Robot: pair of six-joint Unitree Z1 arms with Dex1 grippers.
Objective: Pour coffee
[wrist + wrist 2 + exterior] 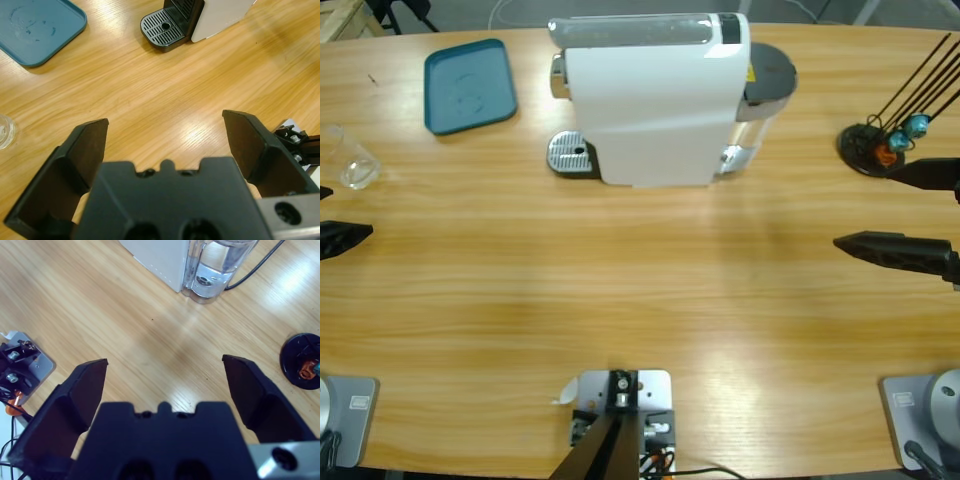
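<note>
Clear cup (350, 160) at counter's (640, 290) left edge risks tipping if released left gripper (165, 137) clips it; right gripper (165, 375) also released.

In the high view the left gripper (328, 215) is cut by the edge at 9 o'clock, only one black jaw tip showing whole; the right gripper (905, 212) at 3 o'clock loses its body past the edge, and the glass cup (350, 158) is so clear its rim is hard to trace. The coffee machine (655, 95) hides its own spout from above; in the left wrist view the cup (6, 131) is cut at 9 o'clock; in the right wrist view the capsule holder (302, 361) is cut at 3 o'clock, its capsules too small to tell.
</note>
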